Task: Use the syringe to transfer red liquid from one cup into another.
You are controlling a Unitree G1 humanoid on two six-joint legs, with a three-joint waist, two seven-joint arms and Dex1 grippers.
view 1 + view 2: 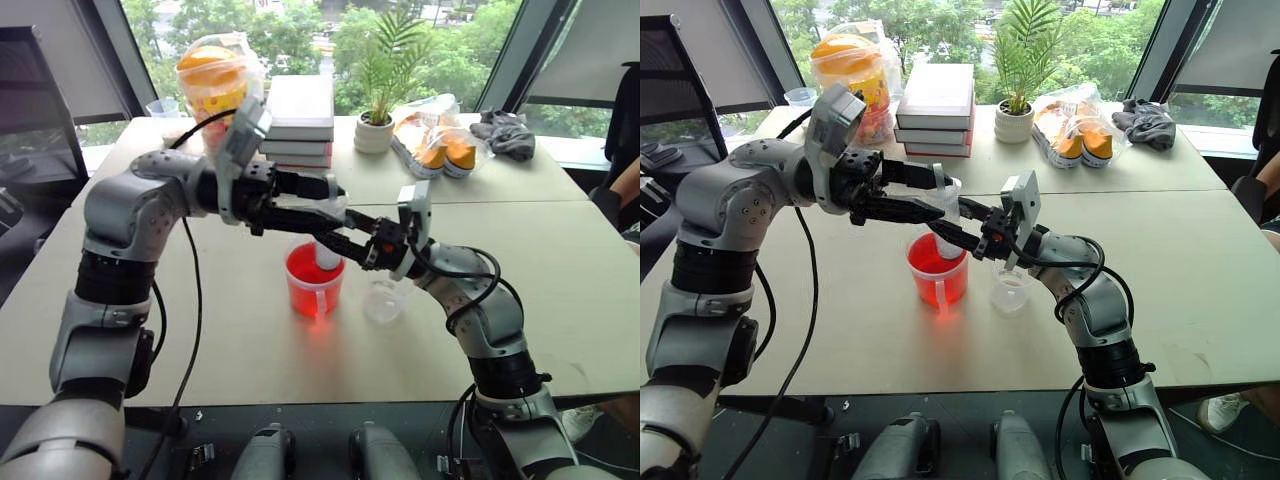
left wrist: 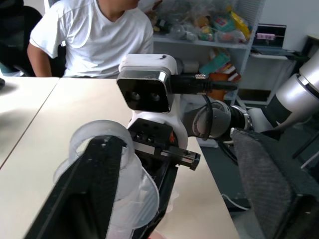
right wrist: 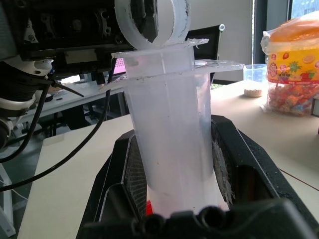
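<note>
Red liquid (image 1: 312,280) fills the handled cup (image 1: 316,300) mid-surface (image 1: 560,290), the syringe (image 1: 327,252) standing nose-down in it; the small empty cup (image 1: 384,300) sits just beside. From the head views, a crooked pull could tip that full cup. The left wrist view has the left end effector (image 2: 164,194) part-open around the plunger's ring, one finger (image 2: 84,194) against it. The right wrist view shows the right end effector (image 3: 179,174) clamped on the barrel.

Beige tables (image 1: 560,250), daylit windows (image 1: 300,30), shelving (image 2: 214,42)
</note>
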